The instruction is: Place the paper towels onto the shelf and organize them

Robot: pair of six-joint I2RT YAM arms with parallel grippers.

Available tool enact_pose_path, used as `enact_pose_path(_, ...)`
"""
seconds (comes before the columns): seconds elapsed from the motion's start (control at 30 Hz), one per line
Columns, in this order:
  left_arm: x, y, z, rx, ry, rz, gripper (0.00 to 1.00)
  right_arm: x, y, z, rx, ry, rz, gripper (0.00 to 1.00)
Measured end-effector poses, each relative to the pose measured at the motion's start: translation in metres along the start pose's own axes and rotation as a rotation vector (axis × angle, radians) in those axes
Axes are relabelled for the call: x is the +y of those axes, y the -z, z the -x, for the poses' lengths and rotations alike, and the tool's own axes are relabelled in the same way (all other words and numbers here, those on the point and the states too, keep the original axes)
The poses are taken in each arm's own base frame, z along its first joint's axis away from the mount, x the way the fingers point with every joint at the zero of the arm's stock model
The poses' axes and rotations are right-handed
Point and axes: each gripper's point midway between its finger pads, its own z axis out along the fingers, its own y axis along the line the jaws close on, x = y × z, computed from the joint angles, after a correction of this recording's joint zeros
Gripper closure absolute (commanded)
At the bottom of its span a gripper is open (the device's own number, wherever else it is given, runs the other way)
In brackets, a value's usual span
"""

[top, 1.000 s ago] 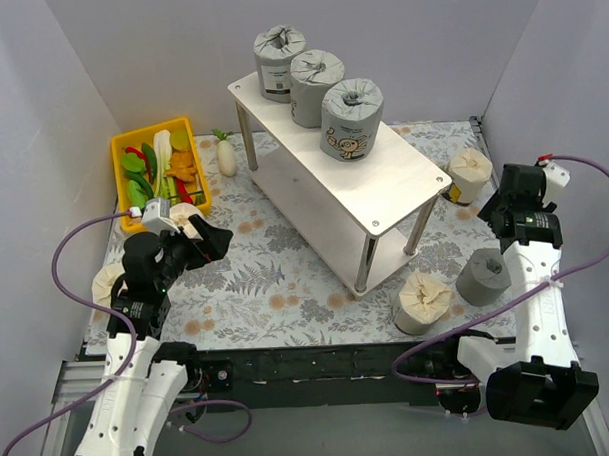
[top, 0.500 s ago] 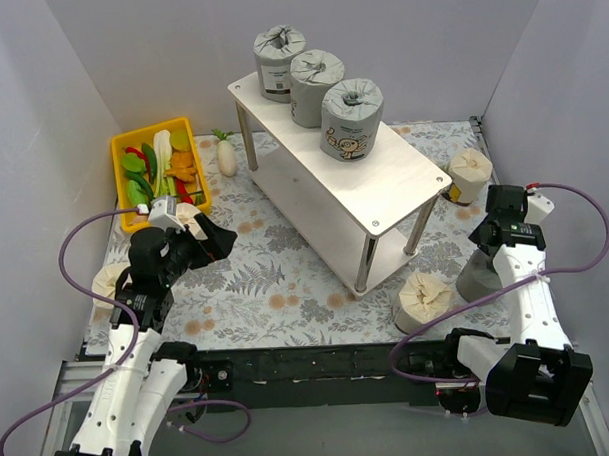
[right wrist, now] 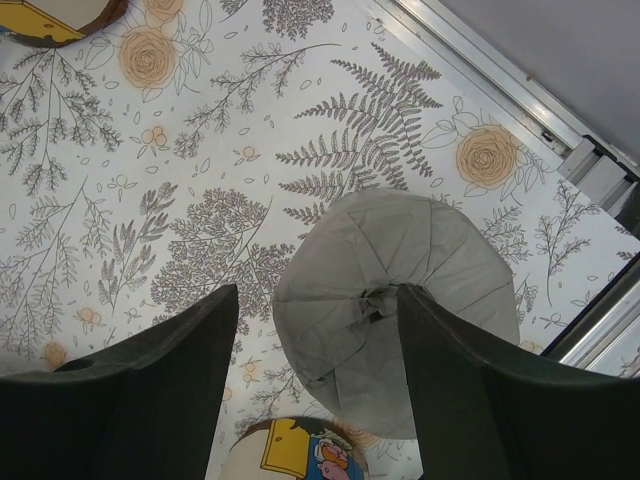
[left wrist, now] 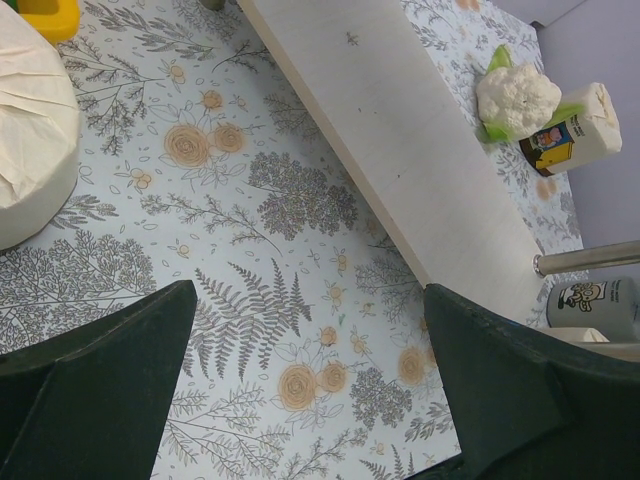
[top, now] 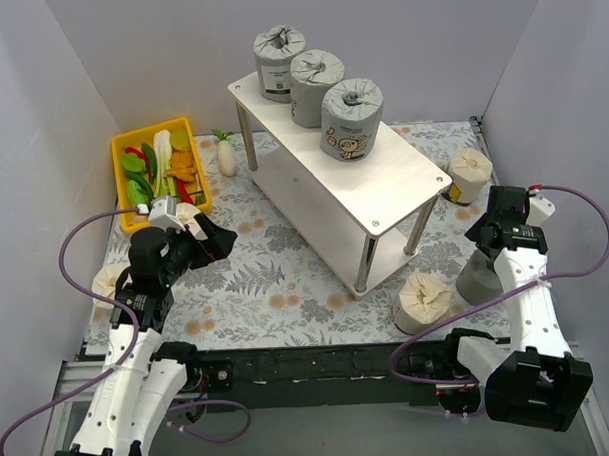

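The shelf (top: pixel 368 181) stands across the middle with three grey paper towel rolls (top: pixel 316 86) in a row on its top board. A fourth grey roll (top: pixel 473 279) stands on the mat at the right. My right gripper (top: pixel 488 250) hovers open right over it. In the right wrist view its twisted top (right wrist: pixel 385 300) lies between the spread fingers of that gripper (right wrist: pixel 318 295). Cream rolls stand at the far right (top: pixel 470 172), near the shelf's front leg (top: pixel 423 302), and two at the left (top: pixel 111 285). My left gripper (top: pixel 217 241) is open and empty above the mat (left wrist: pixel 310 292).
A yellow bin (top: pixel 122 152) of vegetables sits at the back left, a white radish (top: pixel 227 156) beside it. A cauliflower (left wrist: pixel 515 95) lies beyond the shelf's lower board (left wrist: pixel 400 130). Grey walls close in on both sides. The table's metal edge (right wrist: pixel 560 130) runs near the right gripper.
My right arm has swung inward and down until its open gripper is over the grey roll on the mat. My left gripper has shifted slightly right.
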Motion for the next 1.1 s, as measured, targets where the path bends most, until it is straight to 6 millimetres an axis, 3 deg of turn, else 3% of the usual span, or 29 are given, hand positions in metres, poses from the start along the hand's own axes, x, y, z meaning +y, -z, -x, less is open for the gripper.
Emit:
enact_pose_path(0.2,-0.001,0.002,0.001,-0.007,-0.001,-0.005,0.02,0.001,0.000,-0.006,0.025,-0.008,0.007,0.24)
enact_pose_path(0.43,-0.003,0.003,0.002,-0.013,-0.001,-0.011,0.02,-0.007,-0.010,-0.030,0.084,0.013,-0.016,0.21)
enact_pose_path(0.57,-0.003,0.004,0.002,-0.015,-0.001,-0.012,0.02,-0.005,-0.012,-0.031,0.092,0.018,-0.015,0.23)
enact_pose_path(0.77,-0.005,0.006,0.005,-0.029,-0.005,-0.020,0.02,-0.004,-0.019,-0.035,0.096,0.056,-0.003,0.32)
enact_pose_path(0.87,-0.007,0.009,0.006,-0.039,-0.007,-0.025,0.02,-0.004,-0.023,-0.037,0.092,0.108,0.010,0.47)
enact_pose_path(1.1,-0.011,0.015,0.011,-0.068,-0.015,-0.042,0.02,0.011,-0.021,-0.025,0.044,0.272,0.130,0.61)
